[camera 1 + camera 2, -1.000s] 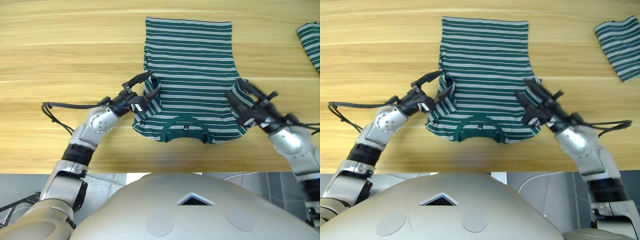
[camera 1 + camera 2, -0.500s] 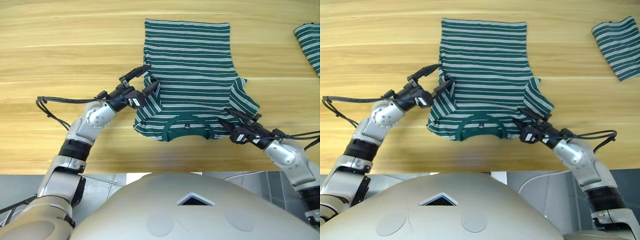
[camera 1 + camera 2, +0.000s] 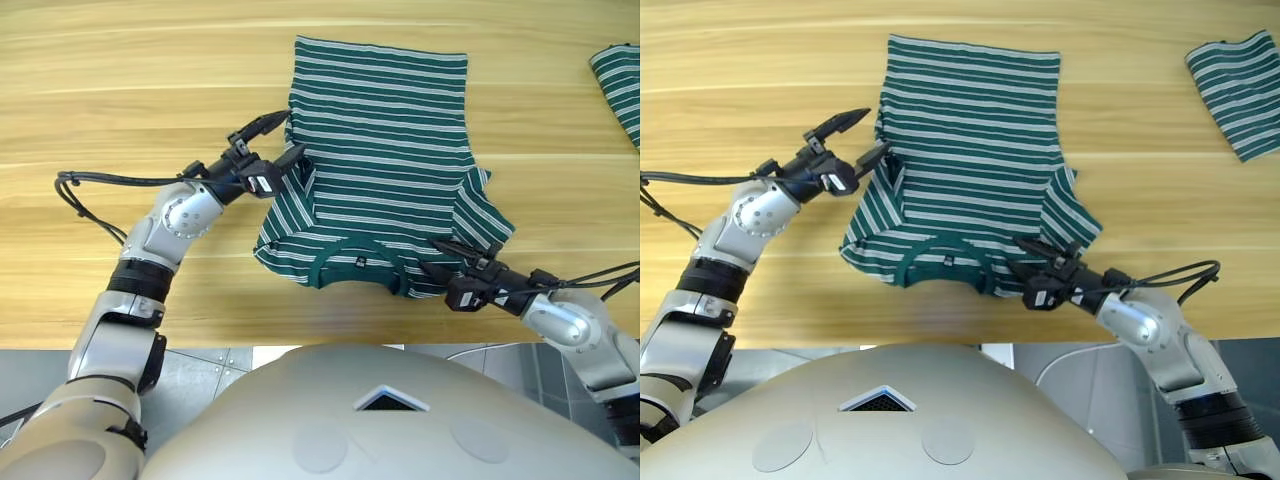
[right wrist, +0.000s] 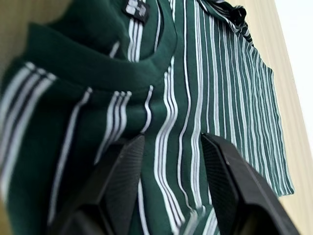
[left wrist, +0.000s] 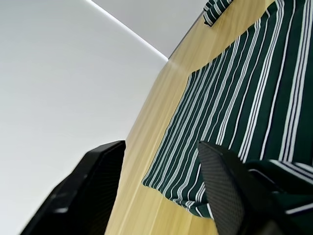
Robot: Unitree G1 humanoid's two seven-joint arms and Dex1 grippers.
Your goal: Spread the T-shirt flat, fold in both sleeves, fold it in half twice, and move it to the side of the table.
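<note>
Both end effectors (image 3: 294,131) (image 3: 428,254) open at T-shirt (image 3: 385,120)

The T-shirt (image 3: 385,130) is dark green with thin white stripes; the table (image 3: 120,90) is light wood-grain.

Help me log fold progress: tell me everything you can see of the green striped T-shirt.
The T-shirt is dark green with thin pale stripes, soft knit cloth by its look. It lies on the wooden table, hem far from the robot, ribbed collar nearest. Both sleeves look turned in; the right sleeve is rumpled. The open left hand sits at its left edge, the open right hand at the right shoulder.
</note>
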